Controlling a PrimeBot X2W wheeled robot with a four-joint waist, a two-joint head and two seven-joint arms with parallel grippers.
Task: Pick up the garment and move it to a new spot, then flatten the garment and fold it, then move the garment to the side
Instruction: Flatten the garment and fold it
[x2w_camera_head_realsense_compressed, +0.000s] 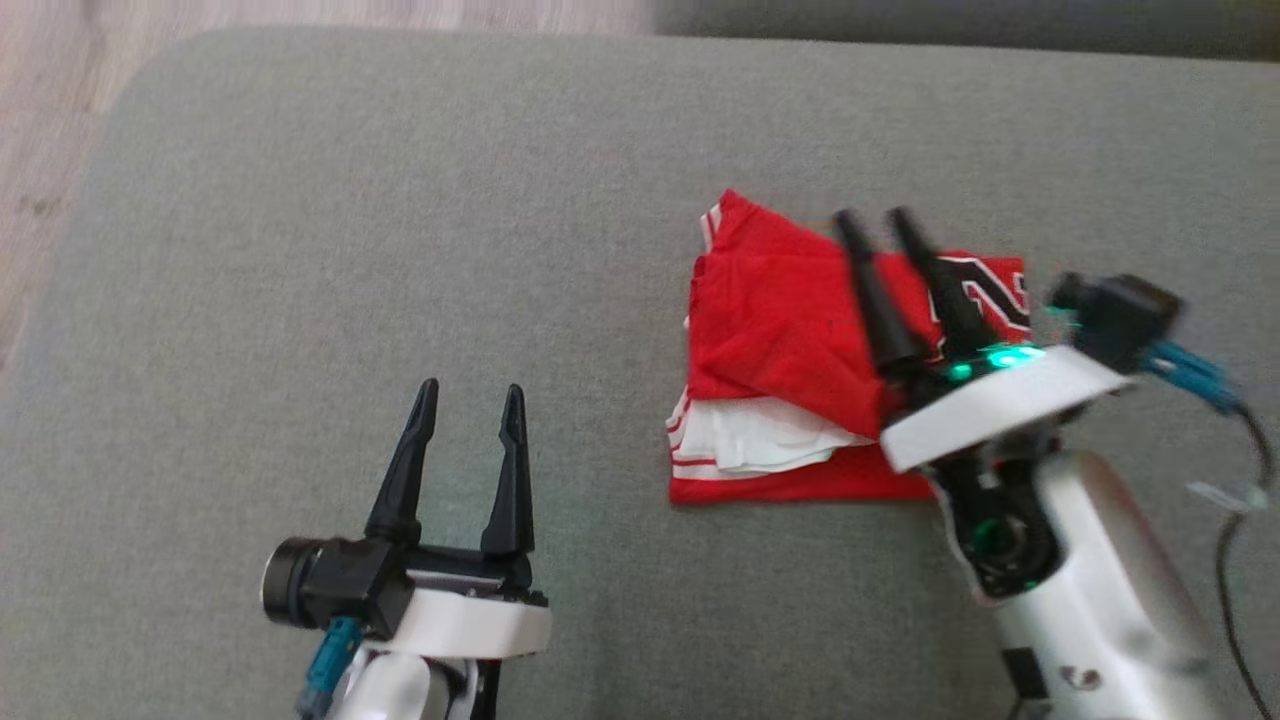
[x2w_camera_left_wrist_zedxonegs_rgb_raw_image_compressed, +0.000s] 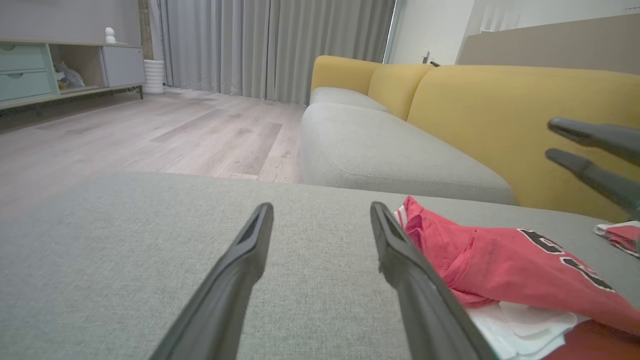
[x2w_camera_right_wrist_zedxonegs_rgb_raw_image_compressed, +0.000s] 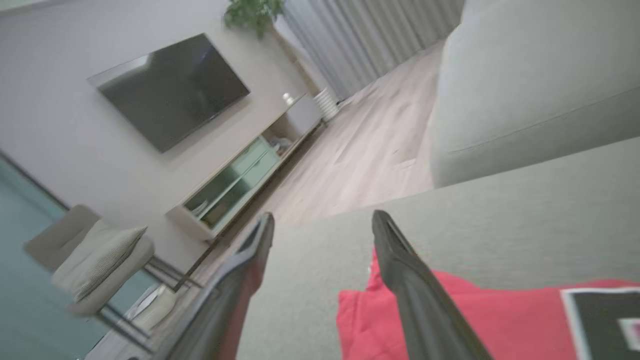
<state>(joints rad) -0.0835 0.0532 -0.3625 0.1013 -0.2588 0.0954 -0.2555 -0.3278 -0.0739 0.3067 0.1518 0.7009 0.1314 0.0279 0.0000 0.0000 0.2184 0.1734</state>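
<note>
Garment (x2w_camera_head_realsense_compressed: 780, 330) lies roughly folded on the grey cushion (x2w_camera_head_realsense_compressed: 400, 250), right of centre. Right gripper (x2w_camera_head_realsense_compressed: 872, 216) hangs over it, fingers apart, holding nothing. Left gripper (x2w_camera_head_realsense_compressed: 472, 392) is spread wide at near left, off the cloth. I judge the fold about done. Next I need a grip on the bundle's edge to shift it aside.

Soft even daylight, slight motion blur

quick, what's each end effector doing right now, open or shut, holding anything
Left end effector: open, holding nothing.
Right end effector: open, holding nothing, over the red garment.
</note>
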